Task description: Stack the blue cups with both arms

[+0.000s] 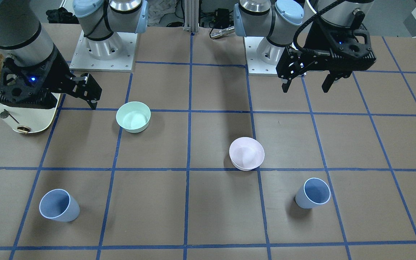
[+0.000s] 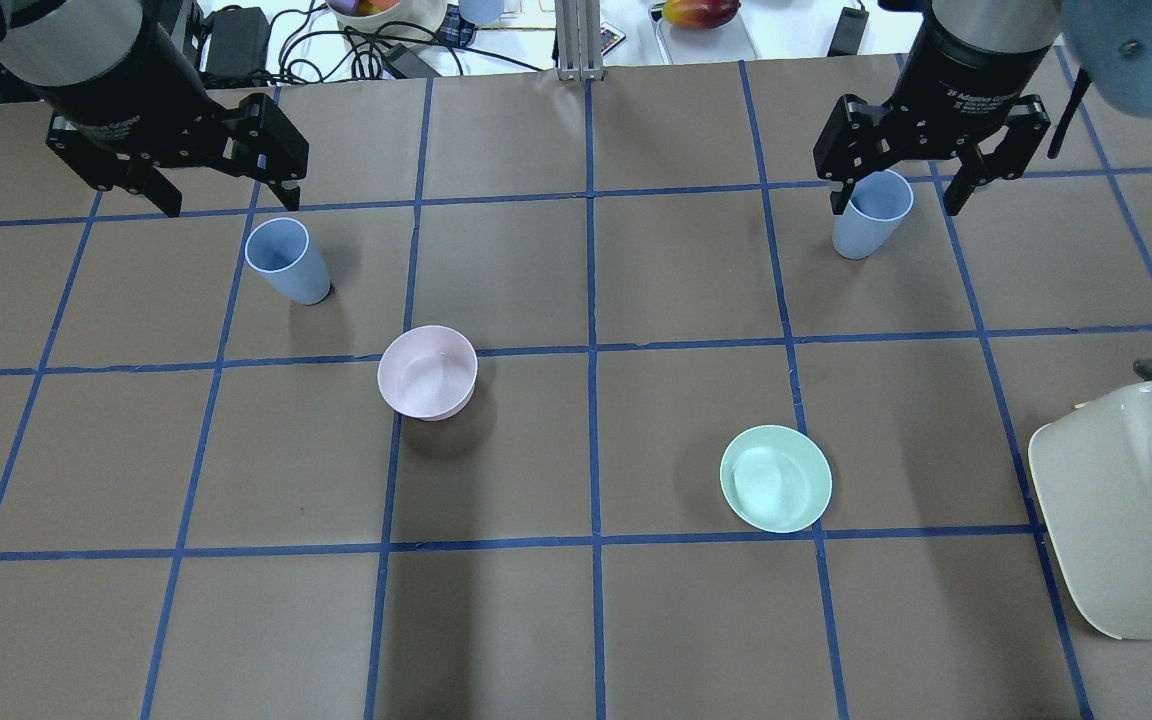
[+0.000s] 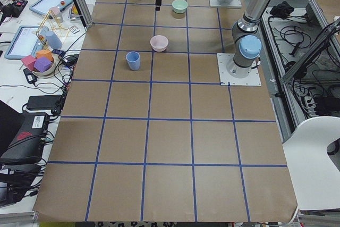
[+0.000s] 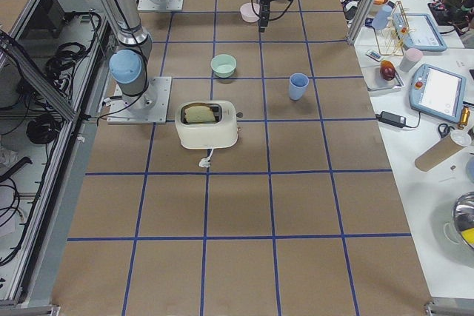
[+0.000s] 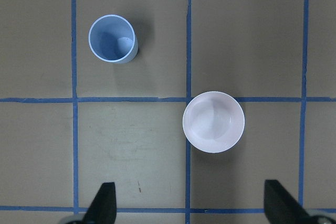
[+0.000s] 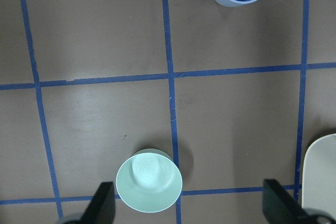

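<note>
The left arm (image 1: 332,11) and the right arm (image 1: 11,27) are both reaching out over the counter (image 1: 208,216), each one turning its hand straight down. The left hand (image 1: 306,86) is hanging well above the counter, its two black fingers (image 1: 285,85) pointing downward and standing wide apart. The right hand (image 2: 896,203) is hovering in the same pose, its fingers spreading just as wide and their tips staying clear of the counter. A small blue light (image 1: 31,78) is glowing on the body of each hand.
</note>
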Controlling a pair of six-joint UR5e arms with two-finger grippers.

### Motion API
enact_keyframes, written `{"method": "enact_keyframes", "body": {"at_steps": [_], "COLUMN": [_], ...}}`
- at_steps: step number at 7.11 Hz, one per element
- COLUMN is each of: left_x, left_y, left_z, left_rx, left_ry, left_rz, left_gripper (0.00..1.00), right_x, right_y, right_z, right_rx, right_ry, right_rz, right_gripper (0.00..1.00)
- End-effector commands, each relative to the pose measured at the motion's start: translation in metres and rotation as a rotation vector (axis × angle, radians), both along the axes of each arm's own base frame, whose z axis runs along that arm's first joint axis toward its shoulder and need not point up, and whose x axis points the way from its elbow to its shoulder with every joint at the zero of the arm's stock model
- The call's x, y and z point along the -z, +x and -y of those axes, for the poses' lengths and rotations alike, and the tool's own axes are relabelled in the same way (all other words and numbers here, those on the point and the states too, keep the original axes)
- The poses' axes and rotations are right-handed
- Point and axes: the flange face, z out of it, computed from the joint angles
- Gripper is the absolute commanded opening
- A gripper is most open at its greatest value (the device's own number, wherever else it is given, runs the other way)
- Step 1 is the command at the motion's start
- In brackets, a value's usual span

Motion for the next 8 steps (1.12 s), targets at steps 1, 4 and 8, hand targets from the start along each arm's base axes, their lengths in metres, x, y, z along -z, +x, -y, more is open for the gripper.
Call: {"method": "enact_keyframes", "body": {"at_steps": [1, 4, 8], "left_x": [0.012, 0.007, 0.010], "left_y": [0.000, 0.000, -0.002], "left_z": [0.011, 0.006, 0.011], "left_rx": [-0.001, -0.001, 0.002], "left_ry": [0.017, 0.011, 0.011], "left_rz": [-0.007, -0.001, -0.053], "left_gripper": [1.00, 1.00, 1.00], "right_x": [0.000, 0.000, 0.025], "right_y": [0.000, -0.004, -0.020], "right_z": [0.001, 0.004, 0.037], "right_rx": [-0.001, -0.004, 0.018], "right_ry": [-0.004, -0.010, -0.021], "right_rz": [0.002, 0.005, -0.001], "right_gripper": [1.00, 1.00, 1.00]}}
